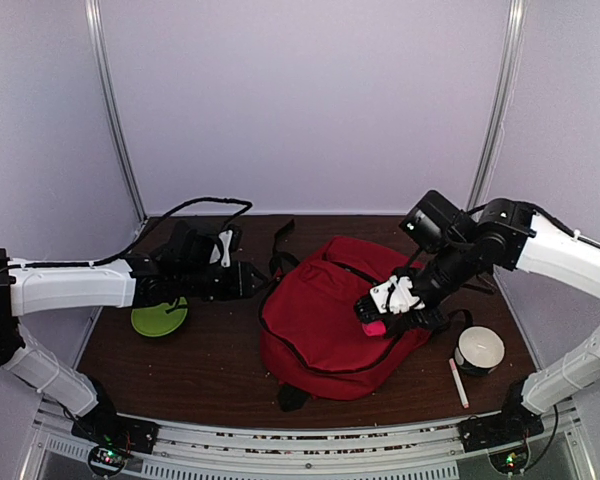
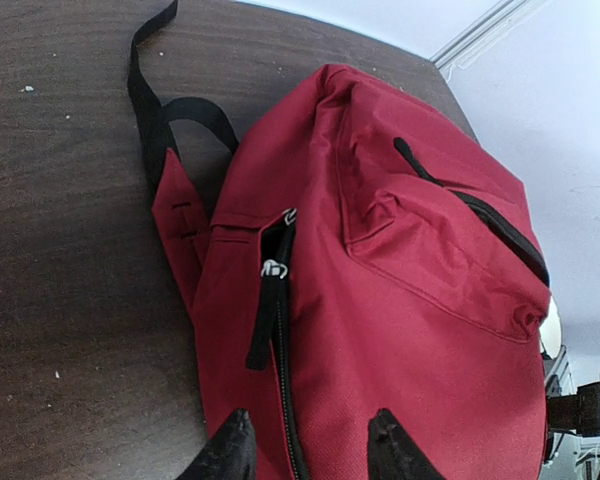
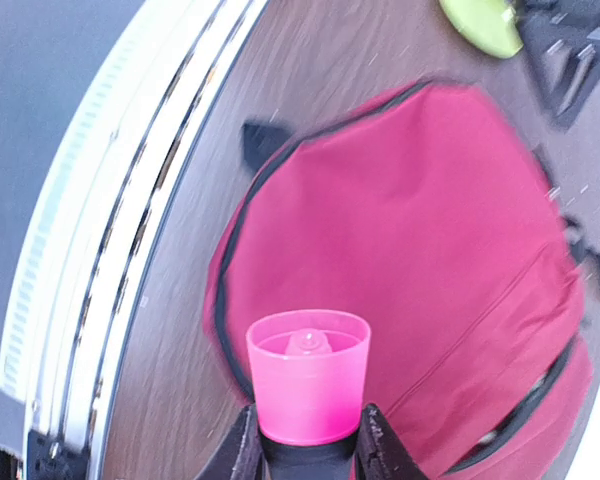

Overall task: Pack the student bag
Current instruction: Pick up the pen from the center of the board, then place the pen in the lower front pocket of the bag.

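A dark wood-grain table (image 1: 210, 350) stands inside pale lilac walls. At the left, the left gripper (image 2: 305, 442) is spread and empty. A flat lime-green disc (image 1: 160, 318) lies under its arm, just behind it. The large red fabric backpack (image 1: 320, 310) lies flat directly ahead of its fingertips. The bag's black side zipper (image 2: 275, 300) runs up between the fingertips, and its dark straps trail beyond. Further right, the right gripper (image 3: 308, 445) is clamped on the base of a small translucent pink plastic cup (image 3: 308, 375), with the bag below and ahead of it. To its right sit a round white bowl (image 1: 478, 350) and a slim white pen (image 1: 459, 382).

The bag looks light, soft and limp, so it would likely sag and bunch when lifted. The zipper pull or the fabric lip beside it seems the best hold.
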You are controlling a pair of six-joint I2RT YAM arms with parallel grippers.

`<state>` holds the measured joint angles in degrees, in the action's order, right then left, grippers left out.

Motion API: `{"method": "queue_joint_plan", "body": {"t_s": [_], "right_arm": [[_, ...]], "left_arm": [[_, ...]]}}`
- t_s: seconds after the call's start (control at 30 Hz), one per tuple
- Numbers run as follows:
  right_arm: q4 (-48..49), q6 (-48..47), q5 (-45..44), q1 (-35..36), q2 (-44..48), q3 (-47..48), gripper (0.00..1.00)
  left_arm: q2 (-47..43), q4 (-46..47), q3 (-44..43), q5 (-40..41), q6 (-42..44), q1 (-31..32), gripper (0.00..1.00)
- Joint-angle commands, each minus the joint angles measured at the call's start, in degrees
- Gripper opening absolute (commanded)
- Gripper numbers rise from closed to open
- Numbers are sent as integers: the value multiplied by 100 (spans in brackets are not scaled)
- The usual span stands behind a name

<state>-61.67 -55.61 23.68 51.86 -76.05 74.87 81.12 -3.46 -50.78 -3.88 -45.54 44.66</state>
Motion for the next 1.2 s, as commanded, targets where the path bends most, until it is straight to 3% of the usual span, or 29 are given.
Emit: {"method": "queue_joint_plan", "body": {"t_s": [0.0,0.4,0.8,1.17], "right_arm": [[446,441,413,-82,-546,559,25],[1922,388,49,-642,-1880,1135,24],[1929,-363,-1126,-852,-2410,1229,22],[2584,111,-2814,-893,-2441,852,20]], "left_arm": [[-18,320,-15,-87,-57,-31,41],[-279,395,270,-3,-169,-27,42],[-124,408,174,-70,-126,-26,42],[-103,489,209,-114,-118,-27,42]]}}
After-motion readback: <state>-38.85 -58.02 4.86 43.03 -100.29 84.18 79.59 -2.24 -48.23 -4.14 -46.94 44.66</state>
